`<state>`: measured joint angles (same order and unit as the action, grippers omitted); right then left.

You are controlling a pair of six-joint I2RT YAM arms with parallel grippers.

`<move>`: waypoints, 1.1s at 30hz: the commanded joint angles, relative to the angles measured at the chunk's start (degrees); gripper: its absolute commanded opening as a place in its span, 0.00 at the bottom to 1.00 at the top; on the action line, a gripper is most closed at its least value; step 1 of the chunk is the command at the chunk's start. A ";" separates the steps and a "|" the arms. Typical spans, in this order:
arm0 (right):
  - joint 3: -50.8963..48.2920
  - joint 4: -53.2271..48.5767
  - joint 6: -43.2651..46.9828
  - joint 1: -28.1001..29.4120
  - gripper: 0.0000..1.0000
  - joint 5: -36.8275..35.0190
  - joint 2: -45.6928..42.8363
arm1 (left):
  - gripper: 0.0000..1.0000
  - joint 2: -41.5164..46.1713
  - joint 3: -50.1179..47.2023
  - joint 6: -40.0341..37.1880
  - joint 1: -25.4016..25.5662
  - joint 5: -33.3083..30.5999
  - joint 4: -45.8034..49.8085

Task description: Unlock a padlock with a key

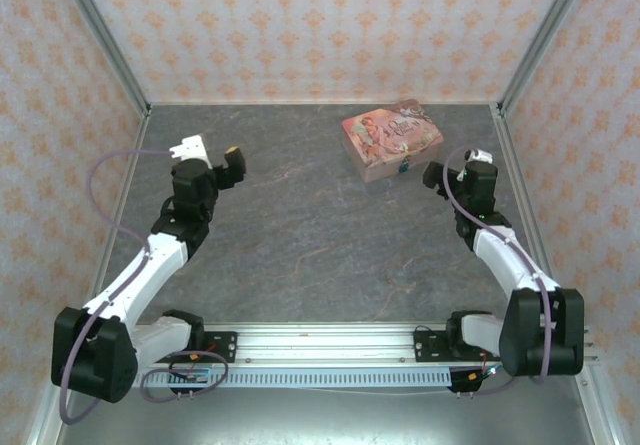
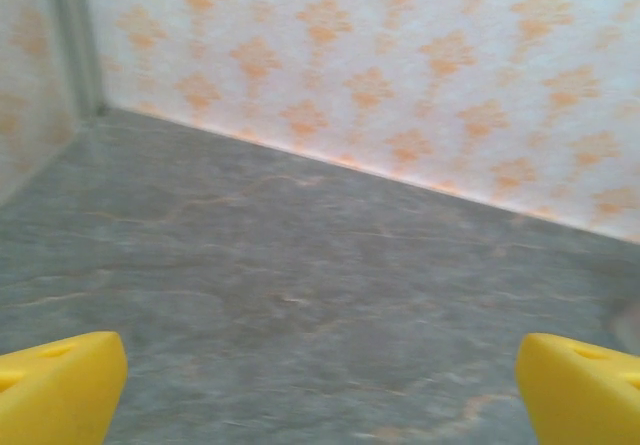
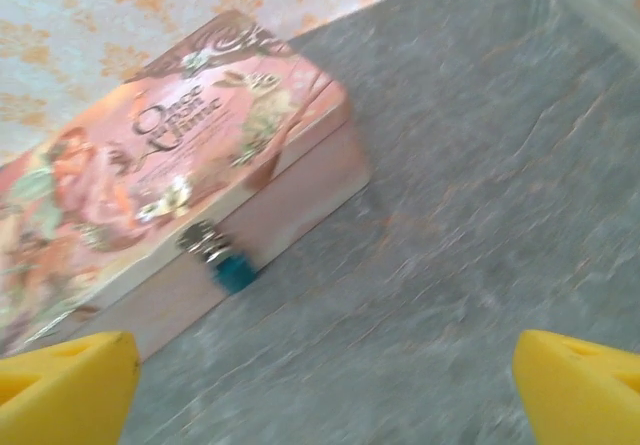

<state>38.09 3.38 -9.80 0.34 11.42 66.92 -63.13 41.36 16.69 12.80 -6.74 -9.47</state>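
Looking at the padlock (image 3: 235, 270) (image 1: 403, 166) now: teal, hanging off the clasp (image 3: 203, 237) on the pink box (image 3: 180, 185) (image 1: 390, 137), far right of the table (image 1: 300, 235). Wide apart on the right claw (image 3: 325, 385) (image 1: 456, 165), near it, holding nothing. Wide apart too on the left claw (image 2: 320, 385) (image 1: 212, 153), well away.

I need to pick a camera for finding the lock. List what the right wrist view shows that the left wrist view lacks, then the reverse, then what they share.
Right wrist, not left: the pink box with the teal padlock hanging at its front clasp. Left wrist, not right: the upright post where two walls meet. Both: grey table, orange-patterned wall, and wide-spread yellow tips with nothing between: left fingers in one, right fingers in the other.
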 commanded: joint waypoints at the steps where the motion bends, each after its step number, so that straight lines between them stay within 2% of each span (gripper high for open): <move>1: 2.23 -19.58 -7.47 2.50 0.91 6.35 -2.47 | 1.00 -2.58 3.35 7.69 4.78 1.90 4.88; 6: 0.93 -31.56 -12.46 7.28 0.85 11.35 -2.60 | 1.00 -7.80 6.61 11.87 12.50 -0.96 2.38; 10: -0.88 -37.64 -14.07 11.78 0.79 14.93 -2.71 | 1.00 -11.10 9.02 13.09 16.12 -1.48 0.38; 17: -0.91 -46.39 -15.39 20.93 0.71 14.72 -2.15 | 1.00 -17.07 12.24 15.87 17.32 1.09 -2.10; 24: -1.97 -47.06 -17.49 28.78 0.59 12.55 2.27 | 1.00 -18.43 13.70 15.57 17.35 0.93 -0.48; 33: 0.45 -46.92 -17.11 33.77 0.44 8.69 9.82 | 1.00 -18.70 14.12 15.55 17.35 0.19 0.69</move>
<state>36.97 -41.63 -26.59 33.39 23.31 75.77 -81.54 53.95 31.68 29.65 -5.98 -9.43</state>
